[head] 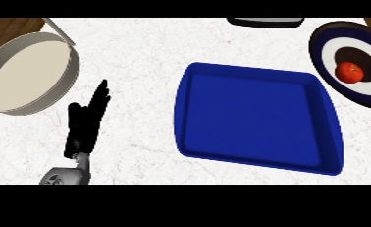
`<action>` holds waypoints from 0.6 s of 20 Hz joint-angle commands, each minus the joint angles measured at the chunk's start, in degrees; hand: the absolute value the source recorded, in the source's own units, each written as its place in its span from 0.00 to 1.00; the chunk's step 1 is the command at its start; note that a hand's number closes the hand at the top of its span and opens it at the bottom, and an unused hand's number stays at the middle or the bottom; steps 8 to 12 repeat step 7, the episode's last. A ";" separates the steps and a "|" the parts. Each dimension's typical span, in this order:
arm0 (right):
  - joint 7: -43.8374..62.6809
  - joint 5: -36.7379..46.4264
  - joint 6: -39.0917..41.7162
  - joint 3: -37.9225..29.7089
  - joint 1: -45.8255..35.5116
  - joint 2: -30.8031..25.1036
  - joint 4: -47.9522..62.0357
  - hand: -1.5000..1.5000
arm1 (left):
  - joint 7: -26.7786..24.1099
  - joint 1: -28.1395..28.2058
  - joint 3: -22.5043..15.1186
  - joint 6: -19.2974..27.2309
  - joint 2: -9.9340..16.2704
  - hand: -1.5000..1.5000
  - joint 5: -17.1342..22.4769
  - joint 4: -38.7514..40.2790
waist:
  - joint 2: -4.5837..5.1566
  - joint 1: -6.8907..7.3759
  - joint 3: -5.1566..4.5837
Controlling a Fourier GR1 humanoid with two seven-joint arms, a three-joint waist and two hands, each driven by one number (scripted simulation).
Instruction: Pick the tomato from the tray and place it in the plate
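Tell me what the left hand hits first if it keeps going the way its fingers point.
Probably nothing: the left hand points up and slightly right over bare counter, passing right of the cream bowl, as far as this view shows.

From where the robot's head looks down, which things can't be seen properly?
- Right robot hand: it shows nowhere in the head view.
- Plate: the picture's right edge cuts it off; the tomato lies on it.
- Dark object at the top: the upper edge cuts it, so I can't tell what it is.
- Cream round pan: the left edge hides part of it.
- Left robot hand: its forearm runs off the bottom.
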 commanded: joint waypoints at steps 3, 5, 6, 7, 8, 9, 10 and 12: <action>-0.50 -0.29 -1.51 -0.55 1.44 -0.12 -0.12 0.00 | 1.73 -1.49 0.69 -1.36 0.71 0.50 1.23 -0.52 | 0.24 0.50 0.16; -0.43 -0.77 0.64 -1.06 2.42 -2.05 0.18 0.00 | -1.98 0.13 0.11 0.12 -0.71 0.50 -0.12 2.07 | 0.20 -0.32 0.05; 0.88 0.05 -1.87 -0.32 1.61 -1.06 -0.07 0.00 | -0.30 -2.44 0.86 -0.40 -0.34 0.50 0.78 1.56 | 0.30 0.10 0.06; 0.53 -0.11 -3.18 -0.57 1.71 -0.76 -0.31 0.00 | -0.48 -0.60 -0.39 0.32 -0.89 0.50 -0.45 1.14 | 0.27 0.54 0.12; 0.53 -0.11 -3.18 -0.57 1.71 -0.76 -0.31 0.00 | -0.48 -0.60 -0.39 0.32 -0.89 0.50 -0.45 1.14 | 0.27 0.54 0.12; 0.53 -0.11 -3.18 -0.57 1.71 -0.76 -0.31 0.00 | -0.48 -0.60 -0.39 0.32 -0.89 0.50 -0.45 1.14 | 0.27 0.54 0.12; 0.53 -0.11 -3.18 -0.57 1.71 -0.76 -0.31 0.00 | -0.48 -0.60 -0.39 0.32 -0.89 0.50 -0.45 1.14 | 0.27 0.54 0.12; 0.53 -0.11 -3.18 -0.57 1.71 -0.76 -0.31 0.00 | -0.48 -0.60 -0.39 0.32 -0.89 0.50 -0.45 1.14 | 0.27 0.54 0.12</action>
